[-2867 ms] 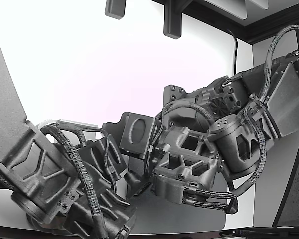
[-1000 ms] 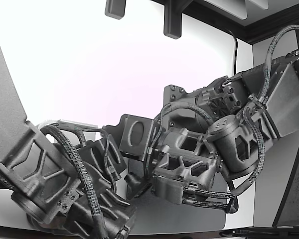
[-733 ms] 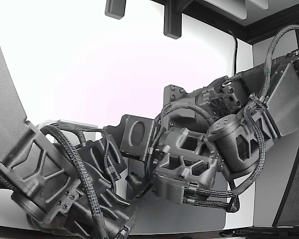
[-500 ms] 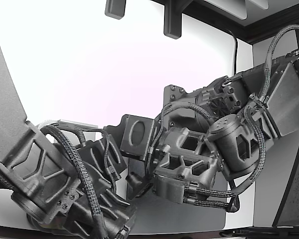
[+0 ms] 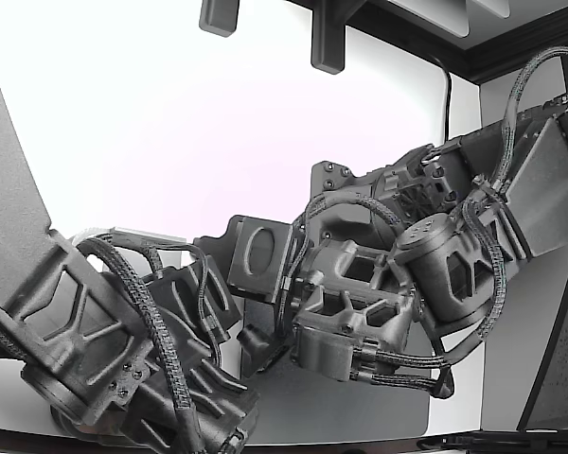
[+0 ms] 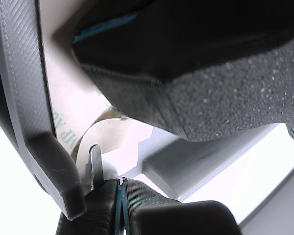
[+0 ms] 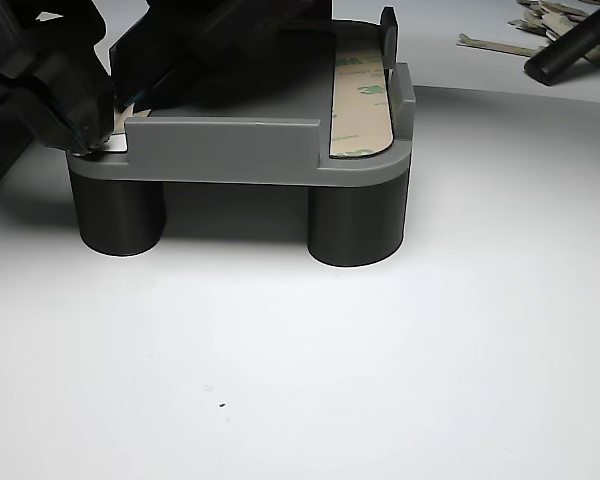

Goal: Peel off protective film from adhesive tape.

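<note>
In the other view a grey fixture (image 7: 230,150) stands on two dark round legs. A tape strip with a printed pale film (image 7: 360,95) lies in its right slot. My gripper (image 7: 85,140) is at the fixture's left corner. In the wrist view the fingertips (image 6: 121,183) are pressed together on the end of a pale film (image 6: 112,132), which curls up off the fixture's surface (image 6: 19,73). The other arm's black finger hangs close over the film. In the exterior view the gripper (image 5: 254,339) is mostly hidden between the two dark arms.
Several peeled film strips (image 7: 500,42) and a black rod (image 7: 570,45) lie at the back right of the white table in the other view. A second arm (image 5: 104,331) fills the exterior view's lower left, close to mine.
My arm's wrist has shifted slightly up and to the exterior view's left. The second arm has stayed still.
</note>
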`<action>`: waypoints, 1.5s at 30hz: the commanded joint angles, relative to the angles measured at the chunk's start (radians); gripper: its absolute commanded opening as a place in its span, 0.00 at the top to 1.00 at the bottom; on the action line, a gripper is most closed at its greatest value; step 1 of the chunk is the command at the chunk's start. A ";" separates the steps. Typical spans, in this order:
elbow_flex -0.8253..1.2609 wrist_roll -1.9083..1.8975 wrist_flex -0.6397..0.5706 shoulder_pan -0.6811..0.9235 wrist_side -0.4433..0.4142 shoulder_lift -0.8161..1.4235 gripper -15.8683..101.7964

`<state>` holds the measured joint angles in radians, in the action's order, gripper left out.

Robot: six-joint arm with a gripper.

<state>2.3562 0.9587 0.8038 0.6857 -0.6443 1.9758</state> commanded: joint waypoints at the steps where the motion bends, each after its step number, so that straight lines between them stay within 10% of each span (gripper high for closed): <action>1: -0.017 0.005 -0.009 -0.018 -0.003 0.018 0.96; 40: -0.169 -0.032 0.239 -0.031 -0.023 0.020 0.96; 45: -0.195 -0.014 0.327 -0.084 -0.012 0.092 0.69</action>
<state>2.1936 0.9403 1.1060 0.6320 -0.6565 2.0233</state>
